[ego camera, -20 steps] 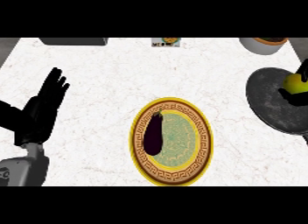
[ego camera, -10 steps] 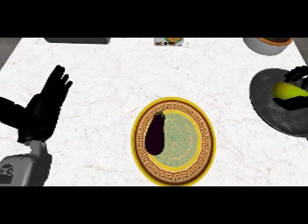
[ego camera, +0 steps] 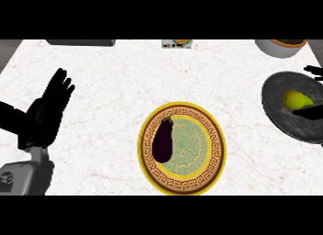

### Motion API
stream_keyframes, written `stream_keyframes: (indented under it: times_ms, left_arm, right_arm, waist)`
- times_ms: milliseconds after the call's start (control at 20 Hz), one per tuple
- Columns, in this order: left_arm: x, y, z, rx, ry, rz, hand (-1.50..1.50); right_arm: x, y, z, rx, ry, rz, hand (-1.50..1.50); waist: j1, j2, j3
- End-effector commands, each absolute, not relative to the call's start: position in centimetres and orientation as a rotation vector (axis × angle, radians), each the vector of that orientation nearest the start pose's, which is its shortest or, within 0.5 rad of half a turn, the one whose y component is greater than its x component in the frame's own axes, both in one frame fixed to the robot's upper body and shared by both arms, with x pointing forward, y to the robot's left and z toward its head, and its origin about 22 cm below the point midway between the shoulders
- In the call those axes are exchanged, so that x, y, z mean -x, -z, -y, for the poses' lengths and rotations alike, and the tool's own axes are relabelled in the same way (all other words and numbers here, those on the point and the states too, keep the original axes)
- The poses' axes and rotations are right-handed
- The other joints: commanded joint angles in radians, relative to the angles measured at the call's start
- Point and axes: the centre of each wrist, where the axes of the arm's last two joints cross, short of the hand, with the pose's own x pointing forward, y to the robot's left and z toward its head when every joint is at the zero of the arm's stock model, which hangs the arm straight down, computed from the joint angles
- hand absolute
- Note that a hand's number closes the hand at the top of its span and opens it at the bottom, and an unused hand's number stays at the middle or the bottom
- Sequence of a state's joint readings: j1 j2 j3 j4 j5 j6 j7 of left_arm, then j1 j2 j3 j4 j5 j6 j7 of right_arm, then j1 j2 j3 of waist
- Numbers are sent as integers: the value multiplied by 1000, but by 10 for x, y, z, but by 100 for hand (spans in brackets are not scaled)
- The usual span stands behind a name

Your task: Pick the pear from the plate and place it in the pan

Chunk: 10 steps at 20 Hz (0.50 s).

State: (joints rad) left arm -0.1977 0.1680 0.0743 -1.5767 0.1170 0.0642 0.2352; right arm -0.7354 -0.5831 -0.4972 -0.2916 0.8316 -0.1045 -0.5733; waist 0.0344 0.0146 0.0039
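A wide stretch of bare white counter is being left open between the two hands, with the plate lying near the lower middle, well apart from both. The left hand is being held open near the left edge, fingers straight and pointing up, with nothing in it. The pan is being cut off by the right edge. Inside it, the yellow-green pear is resting on the dark base. The right hand is being shown only in part at that edge, over the pan, beside the pear; whether its fingers are curled cannot be told. A dark purple eggplant is lying on the plate's left half. A bowl is sitting at the far right corner.
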Motion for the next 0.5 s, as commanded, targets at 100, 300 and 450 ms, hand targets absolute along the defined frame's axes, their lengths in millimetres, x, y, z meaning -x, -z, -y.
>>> stream_keyframes:
  times_ms: [100,300,450]
  left_arm:
    - [-290,-68,-279,-83,-31,1537,0]
    - [-277,-58,-265,-90,-47,1537,0]
    - [-284,-62,-257,-63,-53,1540,0]
  right_arm:
    - [-343,-49,476,700,-350,1587,-150]
    - [-296,-56,528,585,-202,1618,-150]
    - [-273,-62,551,497,-166,1663,-150]
  waist:
    - [-11,0,0]
    - [-23,-6,0]
    - [-19,-2,2]
